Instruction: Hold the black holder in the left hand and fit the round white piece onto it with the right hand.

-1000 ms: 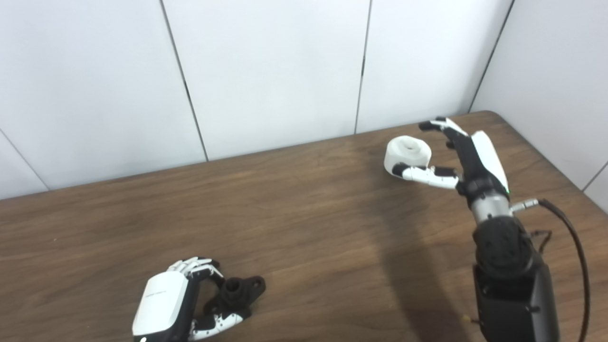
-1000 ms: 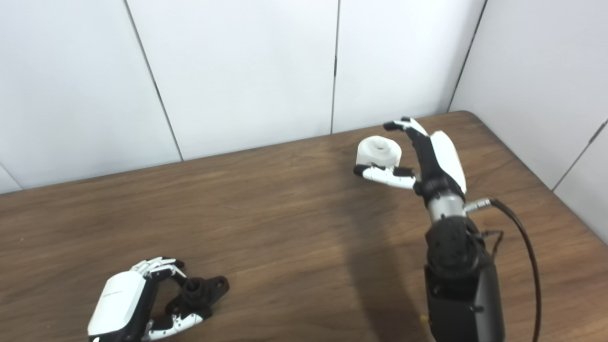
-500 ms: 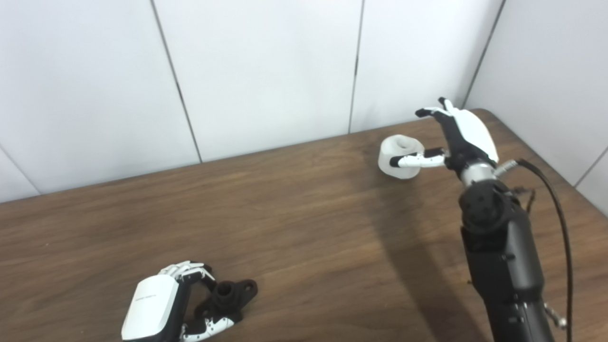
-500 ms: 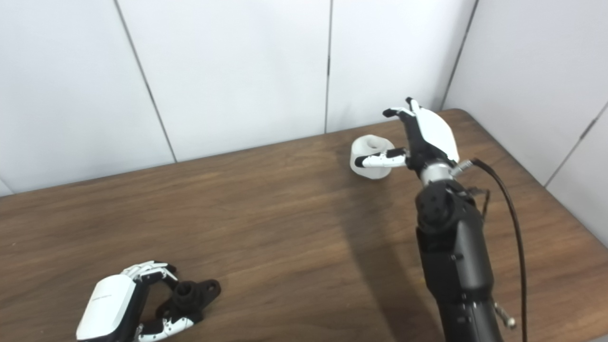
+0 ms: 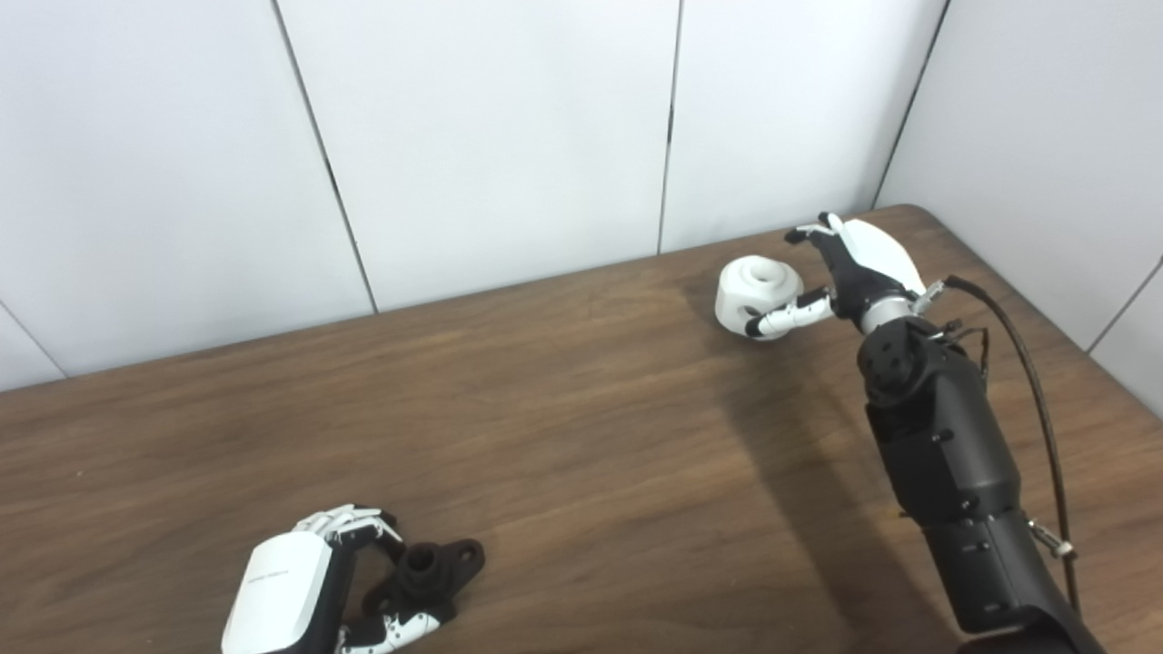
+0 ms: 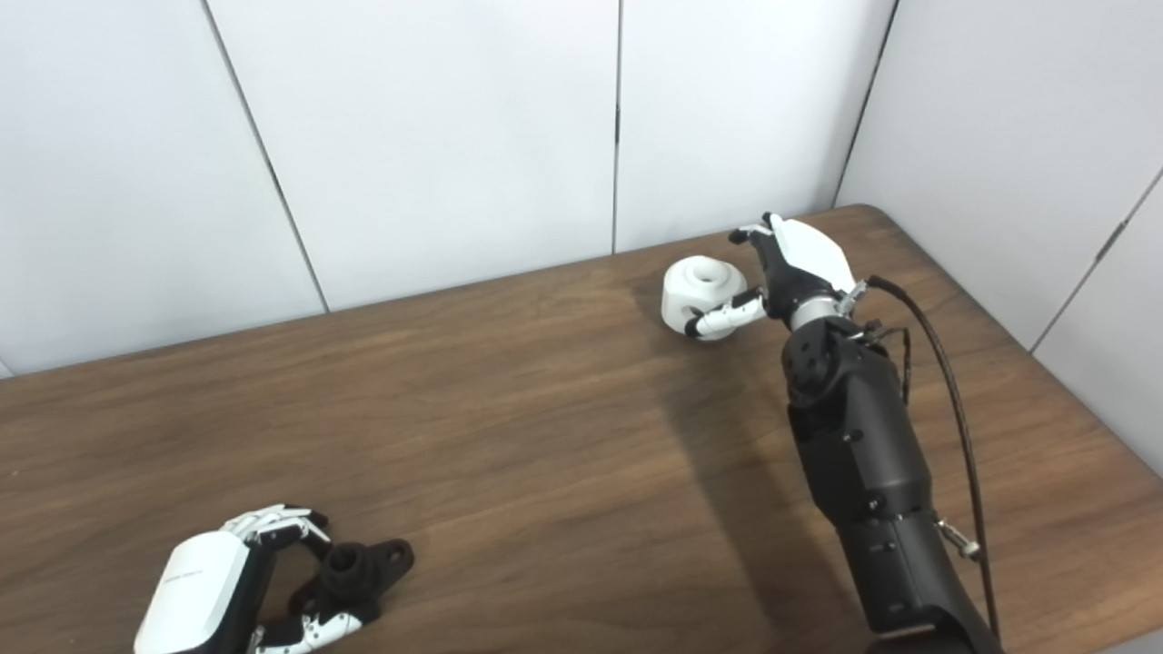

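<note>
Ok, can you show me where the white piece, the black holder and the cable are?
white piece (image 5: 750,289), left eye view, its side wall.
black holder (image 5: 427,565), left eye view, its round socket.
cable (image 6: 945,386), right eye view, mid-length.

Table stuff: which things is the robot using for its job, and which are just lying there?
For the job:
black holder, in the left hand
round white piece, at the right hand

Just there:
black cable on the right arm
nothing else on the table
</note>
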{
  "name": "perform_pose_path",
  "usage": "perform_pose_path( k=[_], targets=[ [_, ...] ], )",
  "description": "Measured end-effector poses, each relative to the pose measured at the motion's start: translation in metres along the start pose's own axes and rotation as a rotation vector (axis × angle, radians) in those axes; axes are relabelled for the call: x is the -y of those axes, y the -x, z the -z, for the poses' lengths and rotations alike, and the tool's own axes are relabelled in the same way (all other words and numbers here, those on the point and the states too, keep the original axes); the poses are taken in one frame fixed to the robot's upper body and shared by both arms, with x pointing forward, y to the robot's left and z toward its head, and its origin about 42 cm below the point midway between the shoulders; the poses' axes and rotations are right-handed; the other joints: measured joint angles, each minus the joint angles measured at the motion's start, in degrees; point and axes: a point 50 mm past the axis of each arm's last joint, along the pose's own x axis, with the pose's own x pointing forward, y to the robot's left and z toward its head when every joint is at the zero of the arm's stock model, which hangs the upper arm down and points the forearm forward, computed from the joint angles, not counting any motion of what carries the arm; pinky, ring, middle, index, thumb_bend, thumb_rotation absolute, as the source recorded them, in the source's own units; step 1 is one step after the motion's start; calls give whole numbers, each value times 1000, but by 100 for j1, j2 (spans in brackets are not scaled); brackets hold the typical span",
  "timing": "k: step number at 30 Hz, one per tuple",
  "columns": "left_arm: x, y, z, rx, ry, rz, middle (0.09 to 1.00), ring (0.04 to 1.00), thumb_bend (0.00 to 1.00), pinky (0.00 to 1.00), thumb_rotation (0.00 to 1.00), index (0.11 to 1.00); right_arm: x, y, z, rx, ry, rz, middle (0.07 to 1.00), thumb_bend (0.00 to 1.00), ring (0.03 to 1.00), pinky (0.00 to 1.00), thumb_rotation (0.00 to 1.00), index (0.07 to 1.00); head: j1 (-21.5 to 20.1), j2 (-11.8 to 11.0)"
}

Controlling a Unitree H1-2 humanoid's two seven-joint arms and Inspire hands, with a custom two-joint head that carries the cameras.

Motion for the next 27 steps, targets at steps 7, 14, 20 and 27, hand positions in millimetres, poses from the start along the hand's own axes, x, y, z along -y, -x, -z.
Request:
perform_pose_path(
  k=[7,14,20,27],
  targets=[
    [0,0,0,0,-1,1,721,795,521,834,46,484,-13,-11,2,-29,20,-27,1000,988,1000,1000,339,819,0,0],
    [0,0,0,0,-1,2,722,796,521,832,46,484,-13,-16,-2,-27,19,-8,1000,959,1000,1000,350,799,-9,-9],
    [0,0,0,0,0,3,725,799,521,836,45,484,-16,-16,-5,-10,24,-14,1000,938,1000,1000,357,777,9,-35],
    [0,0,0,-2,5,6,730,805,521,845,45,484,-12,-19,0,-8,17,19,1000,929,1000,1000,358,749,0,-53]
  ],
)
